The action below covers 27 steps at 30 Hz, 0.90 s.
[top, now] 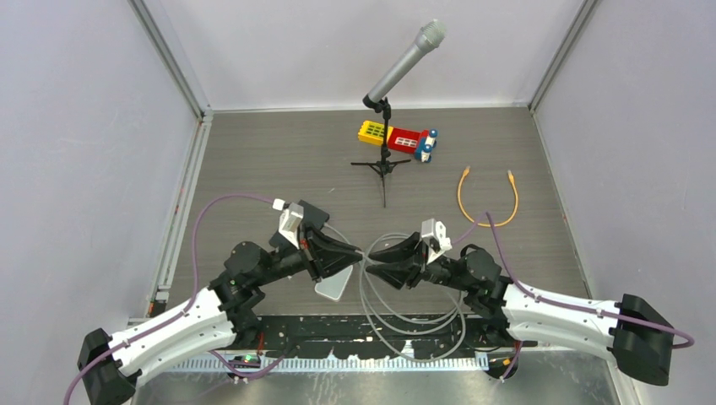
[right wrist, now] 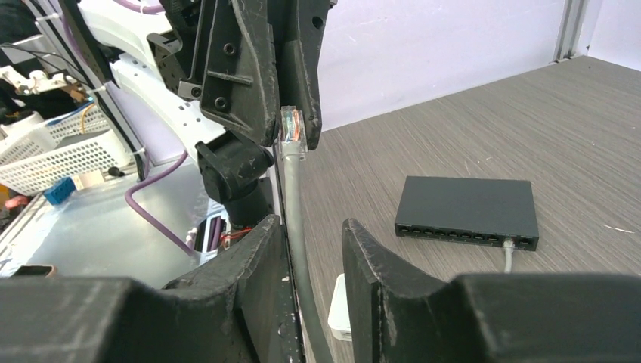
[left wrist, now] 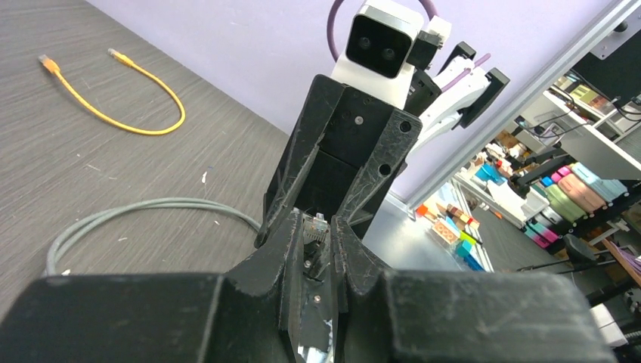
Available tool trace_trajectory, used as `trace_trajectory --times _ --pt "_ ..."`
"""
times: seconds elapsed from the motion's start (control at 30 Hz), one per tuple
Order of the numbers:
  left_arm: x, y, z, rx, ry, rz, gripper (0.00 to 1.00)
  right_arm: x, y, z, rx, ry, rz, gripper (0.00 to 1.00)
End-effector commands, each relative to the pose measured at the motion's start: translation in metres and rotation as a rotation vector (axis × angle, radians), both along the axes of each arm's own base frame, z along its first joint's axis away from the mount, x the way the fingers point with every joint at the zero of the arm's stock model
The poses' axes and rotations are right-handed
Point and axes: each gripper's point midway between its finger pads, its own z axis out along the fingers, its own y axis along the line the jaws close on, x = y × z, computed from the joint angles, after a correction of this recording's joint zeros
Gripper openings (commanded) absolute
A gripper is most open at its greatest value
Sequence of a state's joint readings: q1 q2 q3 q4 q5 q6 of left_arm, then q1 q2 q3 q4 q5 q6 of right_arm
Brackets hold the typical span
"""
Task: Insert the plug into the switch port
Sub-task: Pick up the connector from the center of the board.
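Plug (right wrist: pixel 291 127) is pinched between the fingers of the left gripper (top: pixel 359 251), with its clear tip sticking out past the fingertips. It is held in the air and is not seated in any port. Gray cable (right wrist: pixel 296 219) is seen running from the plug through the gap between the fingers of the right gripper (right wrist: pixel 314 227). Those fingers are spread: the cable lies close along one finger and clear of the other, and no clamp is seen. The two grippers are pointed tip to tip, close together. Switch (right wrist: pixel 467 206) is laid flat on the table (right wrist: pixel 574 136), off to one side of the right fingers and well apart from the plug, with its port row turned toward the right wrist camera. One port is taken by a pale lead (right wrist: pixel 508 255). More gray cable is looped on the table under both sets of fingers. Yellow cable (top: pixel 487 198) is seen well beyond the fingertips, touched by nothing.
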State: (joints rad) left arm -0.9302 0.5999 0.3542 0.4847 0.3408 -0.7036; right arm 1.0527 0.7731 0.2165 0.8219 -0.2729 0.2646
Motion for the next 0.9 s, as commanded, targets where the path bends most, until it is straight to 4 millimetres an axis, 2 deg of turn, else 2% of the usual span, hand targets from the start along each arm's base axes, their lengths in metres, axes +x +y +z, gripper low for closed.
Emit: trace_trajectory --times 0.0,0.33,0.67,0.87 --pt "-0.006 0.002 0.024 -0.078 -0.042 -0.020 0.00 0.001 -0.002 0.031 0.112 -0.051 -0.013 0.39" --pt "-0.004 0.003 0.022 -0.079 -0.039 -0.007 0.00 -0.004 -0.008 0.039 0.155 -0.058 -0.003 0.38" --pt "-0.006 0.003 0.027 -0.090 -0.045 -0.017 0.00 -0.003 -0.004 0.029 0.127 -0.036 0.006 0.36" --pt "-0.006 0.003 0.026 -0.089 -0.044 -0.016 0.00 -0.002 -0.003 0.027 0.123 -0.033 0.001 0.28"
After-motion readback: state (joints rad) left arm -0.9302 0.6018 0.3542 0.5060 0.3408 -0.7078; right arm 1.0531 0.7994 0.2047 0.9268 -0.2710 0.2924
